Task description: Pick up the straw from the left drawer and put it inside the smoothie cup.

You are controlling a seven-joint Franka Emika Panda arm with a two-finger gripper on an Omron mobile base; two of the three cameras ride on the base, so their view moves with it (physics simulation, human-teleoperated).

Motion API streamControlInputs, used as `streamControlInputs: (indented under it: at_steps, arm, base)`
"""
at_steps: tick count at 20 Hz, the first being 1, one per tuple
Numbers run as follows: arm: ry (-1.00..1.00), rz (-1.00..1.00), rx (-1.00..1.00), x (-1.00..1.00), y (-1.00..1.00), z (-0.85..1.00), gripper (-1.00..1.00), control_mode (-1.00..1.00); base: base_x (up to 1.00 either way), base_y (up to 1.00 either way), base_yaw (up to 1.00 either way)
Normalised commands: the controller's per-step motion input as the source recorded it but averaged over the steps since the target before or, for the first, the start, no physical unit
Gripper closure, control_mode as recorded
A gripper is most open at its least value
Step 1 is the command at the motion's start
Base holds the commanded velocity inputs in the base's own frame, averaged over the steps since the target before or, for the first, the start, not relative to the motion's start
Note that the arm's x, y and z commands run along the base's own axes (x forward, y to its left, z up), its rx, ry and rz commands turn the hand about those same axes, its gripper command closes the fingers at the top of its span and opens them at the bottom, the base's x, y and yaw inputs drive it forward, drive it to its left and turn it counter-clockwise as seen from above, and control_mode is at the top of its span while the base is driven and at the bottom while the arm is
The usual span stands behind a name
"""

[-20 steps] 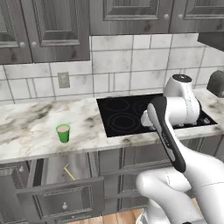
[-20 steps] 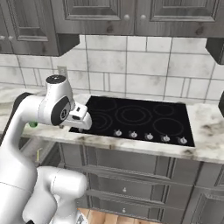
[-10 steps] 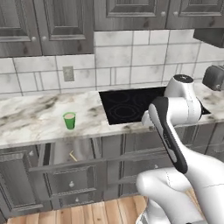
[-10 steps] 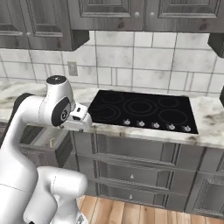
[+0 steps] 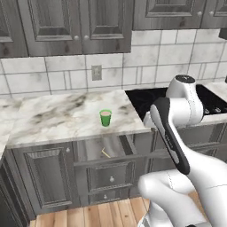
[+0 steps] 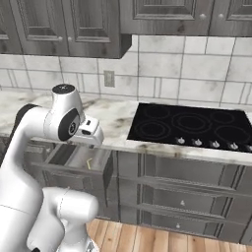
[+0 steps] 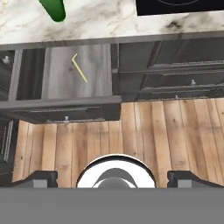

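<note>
The smoothie cup point(image 5: 105, 118), small and bright green, stands on the marble counter point(image 5: 57, 117) just above the left drawer point(image 5: 91, 148). That drawer is pulled out, and the thin pale yellow straw point(image 5: 105, 153) lies on its floor. From the right base view the straw point(image 6: 89, 163) shows in the open drawer point(image 6: 74, 156), below my hand. In the hand view my gripper point(image 7: 114, 179) is open with nothing between its fingertips point(image 7: 41, 178). It hangs high over the wooden floor, well short of the straw point(image 7: 79, 68), the drawer point(image 7: 98, 70) and the cup point(image 7: 53, 9).
A black cooktop point(image 5: 144, 98) point(image 6: 189, 123) is set into the counter right of the cup. Closed grey drawers point(image 6: 182, 197) fill the front below it. Wall cabinets point(image 5: 80, 24) hang above the tiled backsplash. A tall cabinet door point(image 5: 44, 175) stands left of the drawer.
The whole picture has shifted: the base has driven left, so the cup and open drawer now sit nearer the middle. My arm keeps its pose and the gripper stays open.
</note>
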Motion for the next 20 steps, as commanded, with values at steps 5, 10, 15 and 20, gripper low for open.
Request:
streamControlInputs:
  at_steps: [5, 10, 15, 20]
  arm:
    - [0.0, 0.0, 0.0, 0.0, 0.0, 0.0, -1.0, 1.0]
    - [0.0, 0.0, 0.0, 0.0, 0.0, 0.0, -1.0, 1.0]
    - [0.0, 0.0, 0.0, 0.0, 0.0, 0.0, -1.0, 1.0]
    - [0.0, 0.0, 0.0, 0.21, 0.0, -0.24, -1.0, -1.0]
  base:
    - [-0.29, 0.68, 0.0]
    - [-0.1, 0.4, 0.0]
    - [0.02, 0.09, 0.0]
    - [0.0, 0.0, 0.0]
